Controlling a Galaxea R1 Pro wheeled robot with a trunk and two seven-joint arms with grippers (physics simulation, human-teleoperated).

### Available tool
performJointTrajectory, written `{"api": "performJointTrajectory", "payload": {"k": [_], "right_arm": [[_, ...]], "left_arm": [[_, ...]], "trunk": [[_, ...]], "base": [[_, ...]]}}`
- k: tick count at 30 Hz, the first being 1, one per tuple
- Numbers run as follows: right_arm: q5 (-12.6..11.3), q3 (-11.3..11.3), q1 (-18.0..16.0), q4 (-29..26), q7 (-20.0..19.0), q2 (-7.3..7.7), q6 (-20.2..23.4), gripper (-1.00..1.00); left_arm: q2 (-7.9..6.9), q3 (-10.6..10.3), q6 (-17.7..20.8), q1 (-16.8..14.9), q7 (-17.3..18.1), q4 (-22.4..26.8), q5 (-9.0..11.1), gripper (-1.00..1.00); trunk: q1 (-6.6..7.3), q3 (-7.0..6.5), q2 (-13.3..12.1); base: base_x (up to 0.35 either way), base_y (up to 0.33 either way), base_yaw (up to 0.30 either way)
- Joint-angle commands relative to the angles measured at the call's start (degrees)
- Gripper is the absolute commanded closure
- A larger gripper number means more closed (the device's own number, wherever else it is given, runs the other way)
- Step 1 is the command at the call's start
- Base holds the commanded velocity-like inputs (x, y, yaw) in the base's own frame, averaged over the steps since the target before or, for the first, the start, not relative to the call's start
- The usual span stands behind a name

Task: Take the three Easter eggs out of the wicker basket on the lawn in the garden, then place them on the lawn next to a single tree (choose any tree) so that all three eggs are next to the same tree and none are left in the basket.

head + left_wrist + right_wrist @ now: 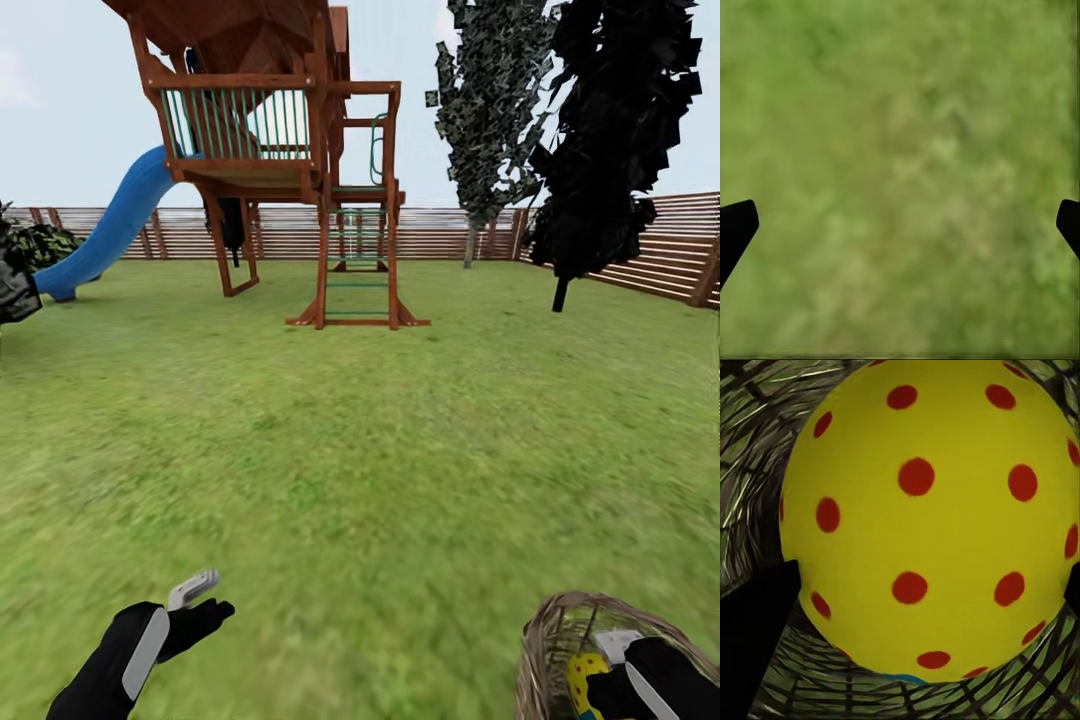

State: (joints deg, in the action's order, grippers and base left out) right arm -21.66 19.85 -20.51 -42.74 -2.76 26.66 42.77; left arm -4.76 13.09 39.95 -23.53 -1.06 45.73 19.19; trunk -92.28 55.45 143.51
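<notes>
The wicker basket point(548, 640) stands on the lawn point(380, 450) at my lower right. My right gripper point(622, 672) reaches down inside it. A yellow Easter egg point(930, 517) with red dots sits between its fingertips point(757, 645), which lie against both its sides, with the woven basket wall point(750, 450) all around. A slice of the egg point(585, 675) also peeks out beside the gripper in the head view. My left gripper point(200, 600) hovers open over bare grass point(900, 180) at the lower left. A tree with a pale trunk point(468, 245) stands by the far fence.
A wooden playhouse point(270, 150) with a blue slide point(110, 220) stands ahead at the far side of the lawn. A black-leaved thin tree point(610, 130) is at the right, a dark bush point(30, 250) at the left. A slatted fence point(660, 250) encloses the garden.
</notes>
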Motion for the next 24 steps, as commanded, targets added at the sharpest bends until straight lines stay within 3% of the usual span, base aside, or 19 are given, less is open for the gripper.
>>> {"api": "performJointTrajectory", "payload": {"k": [1,24], "right_arm": [[0.34,0.18,-0.05,-0.06,-0.32,0.06,0.26,1.0],[0.39,0.25,-0.06,-0.06,-0.32,-0.11,0.29,1.0]], "left_arm": [[-0.01,0.09,0.35,-0.02,-0.09,0.07,0.33,-1.0],[0.06,0.09,0.35,-0.02,-0.17,-0.02,0.33,-1.0]], "trunk": [[0.07,-0.17,0.01],[1.04,-5.18,-1.07]], "base": [[-0.102,0.0,0.0],[-0.003,0.0,0.0]]}}
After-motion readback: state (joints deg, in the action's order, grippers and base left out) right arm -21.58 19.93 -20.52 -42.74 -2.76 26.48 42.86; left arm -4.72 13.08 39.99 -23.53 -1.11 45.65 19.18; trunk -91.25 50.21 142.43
